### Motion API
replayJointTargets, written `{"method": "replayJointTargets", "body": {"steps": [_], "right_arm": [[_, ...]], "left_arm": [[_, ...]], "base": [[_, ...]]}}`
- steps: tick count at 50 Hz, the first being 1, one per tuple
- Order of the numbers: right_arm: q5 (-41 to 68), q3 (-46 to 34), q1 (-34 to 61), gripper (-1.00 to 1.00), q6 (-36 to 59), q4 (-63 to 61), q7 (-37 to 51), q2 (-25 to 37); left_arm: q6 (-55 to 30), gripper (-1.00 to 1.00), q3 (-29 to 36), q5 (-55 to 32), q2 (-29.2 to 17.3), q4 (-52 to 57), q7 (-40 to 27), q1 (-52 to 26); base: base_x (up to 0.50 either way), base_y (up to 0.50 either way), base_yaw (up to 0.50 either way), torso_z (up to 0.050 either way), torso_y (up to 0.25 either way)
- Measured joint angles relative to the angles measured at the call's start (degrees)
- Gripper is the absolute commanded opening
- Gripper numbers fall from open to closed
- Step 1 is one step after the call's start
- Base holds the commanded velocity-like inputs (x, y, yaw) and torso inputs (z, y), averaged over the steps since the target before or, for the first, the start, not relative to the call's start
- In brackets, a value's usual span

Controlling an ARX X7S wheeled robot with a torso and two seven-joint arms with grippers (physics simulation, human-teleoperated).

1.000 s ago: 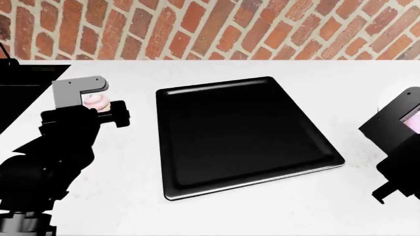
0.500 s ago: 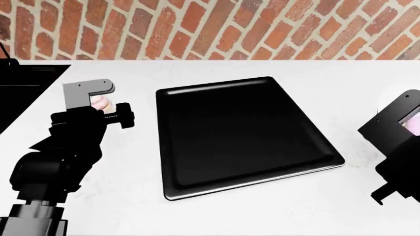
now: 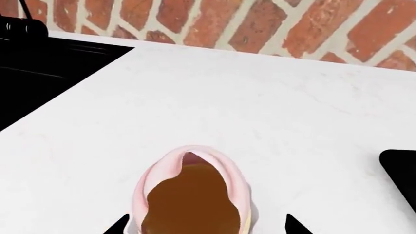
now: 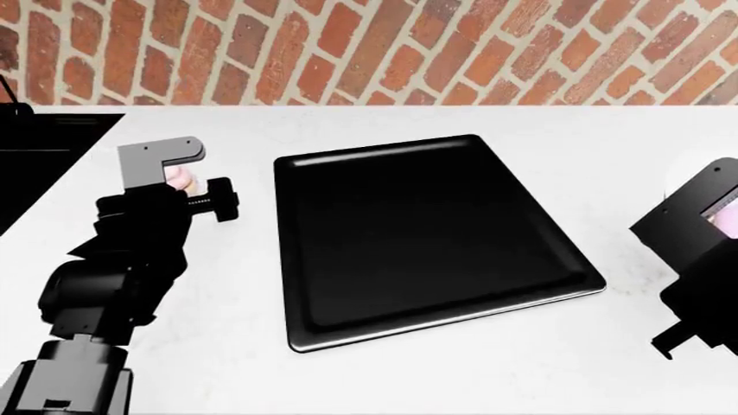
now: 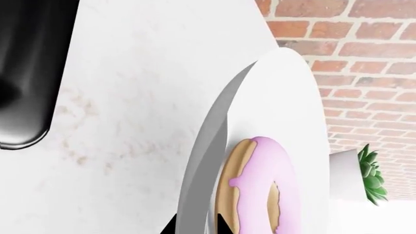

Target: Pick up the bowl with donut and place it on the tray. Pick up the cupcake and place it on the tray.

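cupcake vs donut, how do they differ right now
The cupcake is a frosted mound held up in the left gripper; the donut is a flat ring lying in the white bowl. The cupcake sits by the left arm, the donut by the right. Both are pale pink on top.

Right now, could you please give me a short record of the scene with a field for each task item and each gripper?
tray: on the white counter, nothing on it
cupcake: between the left gripper fingertips, left of the tray
bowl: at the right gripper, whose tips straddle its rim
donut: inside the bowl
left gripper: holding the cupcake
right gripper: closure cannot be confirmed
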Motion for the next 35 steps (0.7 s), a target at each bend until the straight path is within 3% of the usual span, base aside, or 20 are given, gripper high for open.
{"method": "replayJointTargets", "body": {"steps": [1,2,23,35], "right_arm": [[-0.02,-0.03,-0.01,-1.00,-0.04,0.02,-0.01,-0.01],[-0.03,-0.06,-0.05,-1.00,-0.09,0.03,-0.02,-0.02],[-0.19,-0.53,-0.48,-1.00,-1.18,-0.61,-0.03,0.57],[0.71,-0.23,-0.13,-1.00,-1.59,-2.00,0.88,1.42]], "left_arm": [[0.14,1.00,0.05,0.08,0.07,-0.26,0.07,-0.11],[0.25,-1.00,0.10,0.16,0.13,-0.50,0.14,-0.20],[1.01,-1.00,1.00,0.85,0.17,0.53,0.61,0.35],[-3.49,-1.00,-0.39,-2.27,-2.14,13.58,-2.11,3.61]], "base": [[0.00,0.00,0.00,0.010,0.000],[0.00,0.00,0.00,0.000,0.010],[0.00,0.00,0.00,0.000,0.001],[0.00,0.00,0.00,0.001,0.001]]}}
